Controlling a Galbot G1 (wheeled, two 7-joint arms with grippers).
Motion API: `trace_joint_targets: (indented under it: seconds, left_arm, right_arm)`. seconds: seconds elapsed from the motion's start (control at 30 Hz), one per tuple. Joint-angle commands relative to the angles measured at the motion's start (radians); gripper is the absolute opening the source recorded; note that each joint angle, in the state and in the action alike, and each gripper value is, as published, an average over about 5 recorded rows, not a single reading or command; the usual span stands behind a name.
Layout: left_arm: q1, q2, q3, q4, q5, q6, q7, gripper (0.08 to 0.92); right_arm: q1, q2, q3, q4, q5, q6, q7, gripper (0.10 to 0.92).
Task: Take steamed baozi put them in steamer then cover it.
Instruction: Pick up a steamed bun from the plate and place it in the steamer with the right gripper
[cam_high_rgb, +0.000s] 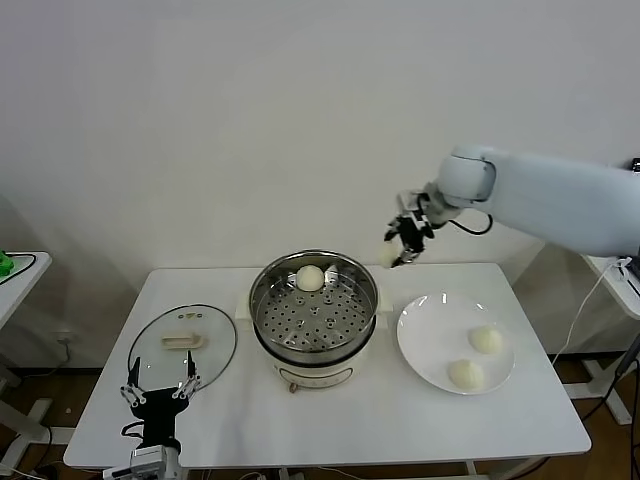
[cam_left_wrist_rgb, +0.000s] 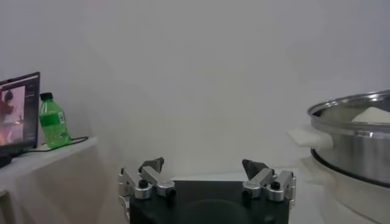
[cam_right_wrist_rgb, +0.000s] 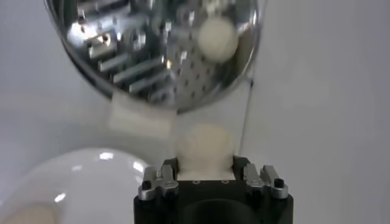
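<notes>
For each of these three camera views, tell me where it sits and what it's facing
Head view: on the robot's head, looking down at the table; both arms show.
Left wrist view: low by the steamer; open left end effector shows.
Right wrist view: above, looking down; right end effector holds a baozi.
All three share the steamer and the baozi inside it.

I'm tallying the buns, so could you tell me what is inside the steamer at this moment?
One baozi sits on the perforated tray at the far side of the steamer. The rest of the tray shows bare. Whatever lies beneath the tray is hidden. The right gripper holds another baozi beyond the rim.
</notes>
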Motion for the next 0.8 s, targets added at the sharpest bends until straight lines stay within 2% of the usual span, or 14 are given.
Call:
trace_joint_targets:
  seconds: [0.03,0.27,0.5,0.8]
  left_arm:
    - [-0.002,-0.001,-0.001,0.002,-0.001,-0.001,0.0,0.823]
    - [-0.015,-0.008,-0.014,-0.017,-0.009,0.0,-0.002,0.823]
    - [-0.016,-0.006,-0.028,-0.033,-0.023,-0.001,-0.004,0.823]
    - [-0.025,0.0,-0.032,-0.029,-0.031,-0.003,-0.004,0.823]
  right_arm:
    - [0.068,0.17,-0.061,0.098,0.197,-0.077,0.088,0.56]
    - [-0.065,0.325,-0.081,-0.043,0.239,-0.108,0.11,0.56]
    - [-0.155,0.417,-0.089,-0.198,0.274,-0.119,0.11,0.56]
    - [-0.194,0.464,-0.078,-0.259,0.313,-0.135,0.115,0.56]
